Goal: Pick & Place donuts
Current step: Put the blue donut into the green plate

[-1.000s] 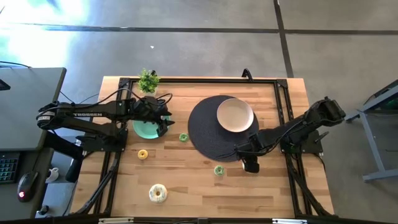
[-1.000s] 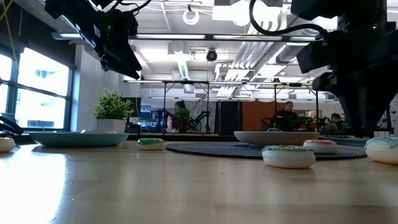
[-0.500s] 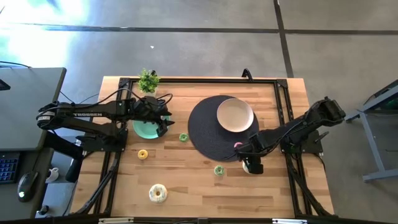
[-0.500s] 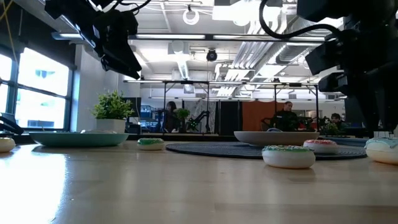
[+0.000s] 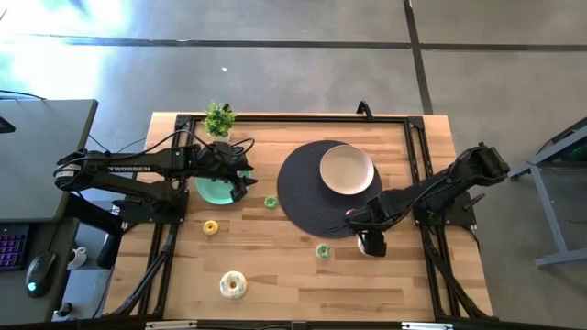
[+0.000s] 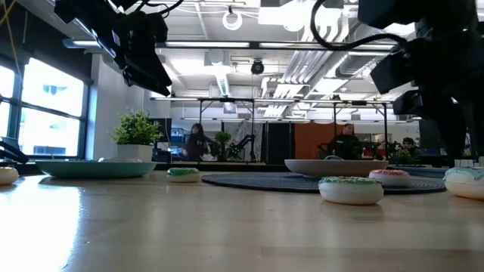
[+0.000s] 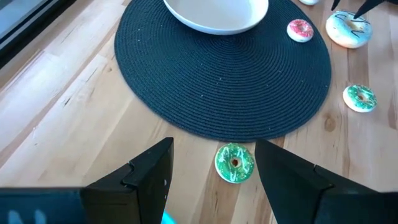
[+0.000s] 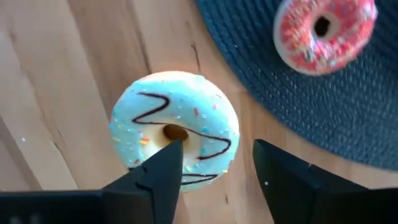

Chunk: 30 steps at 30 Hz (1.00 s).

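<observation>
- While right gripper [image 8: 211, 177] hovers open above blue donut [image 8: 175, 127], at 5 o'clock off dark mat [image 5: 321, 190]: lower straight, close across ring.
- Left gripper [image 7: 211, 171]: open too, waiting over teal plate [image 5: 211, 192].

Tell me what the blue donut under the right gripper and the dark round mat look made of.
Blue donut: likely moulded plastic or rubber, smooth semi-matte icing with painted brown squiggle and sprinkles. Mat: probably woven cord or fabric, matte, showing concentric ribbed rings. The right gripper hovers open above the donut.

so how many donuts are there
6: two green, yellow and large white on wood, pink on the mat, blue below the right jaws; others may be hidden.
</observation>
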Each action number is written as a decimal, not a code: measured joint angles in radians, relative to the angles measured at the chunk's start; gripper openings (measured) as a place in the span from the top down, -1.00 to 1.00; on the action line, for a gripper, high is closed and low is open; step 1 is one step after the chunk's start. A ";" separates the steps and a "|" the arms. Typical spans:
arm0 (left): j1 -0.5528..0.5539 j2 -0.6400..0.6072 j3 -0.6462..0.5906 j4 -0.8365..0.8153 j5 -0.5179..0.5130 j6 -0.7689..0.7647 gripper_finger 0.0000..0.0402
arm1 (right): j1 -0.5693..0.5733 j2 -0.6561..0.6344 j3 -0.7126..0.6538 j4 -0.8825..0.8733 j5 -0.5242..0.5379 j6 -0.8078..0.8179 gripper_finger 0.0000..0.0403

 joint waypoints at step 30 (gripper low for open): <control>0.000 -0.073 0.080 -0.049 -0.114 0.034 -0.11 | -0.030 0.000 0.137 0.354 0.316 0.013 0.87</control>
